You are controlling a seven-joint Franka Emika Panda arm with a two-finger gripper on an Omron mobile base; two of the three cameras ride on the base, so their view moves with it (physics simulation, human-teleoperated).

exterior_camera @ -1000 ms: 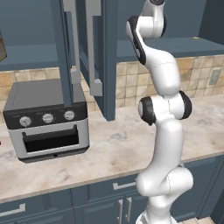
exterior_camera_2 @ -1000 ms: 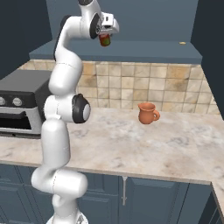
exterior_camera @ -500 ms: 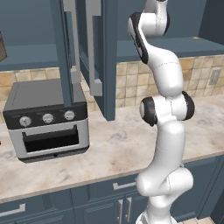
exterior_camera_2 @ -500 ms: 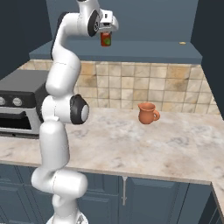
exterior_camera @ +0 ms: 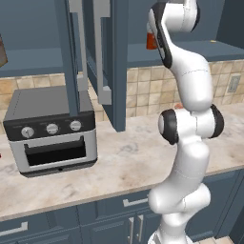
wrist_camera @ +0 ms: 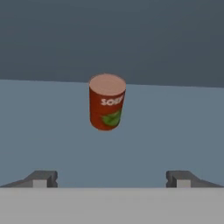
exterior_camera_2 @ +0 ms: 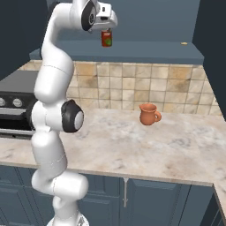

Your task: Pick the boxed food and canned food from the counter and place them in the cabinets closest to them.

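Blue cabinets (exterior_camera: 114, 57) hang over the beige desk (exterior_camera_2: 176, 145), and two doors are open. Up high, the can (wrist_camera: 106, 102) stands on the blue shelf (exterior_camera_2: 145, 49), upright. Just in front of it, the end effector (wrist_camera: 112, 178) has its fingers wide apart, not touching the can. A mug (exterior_camera_2: 149, 114) sits on the desk.

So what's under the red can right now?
The canned food stands on the blue cabinet shelf, apart from the open gripper. Its base contact is hidden.
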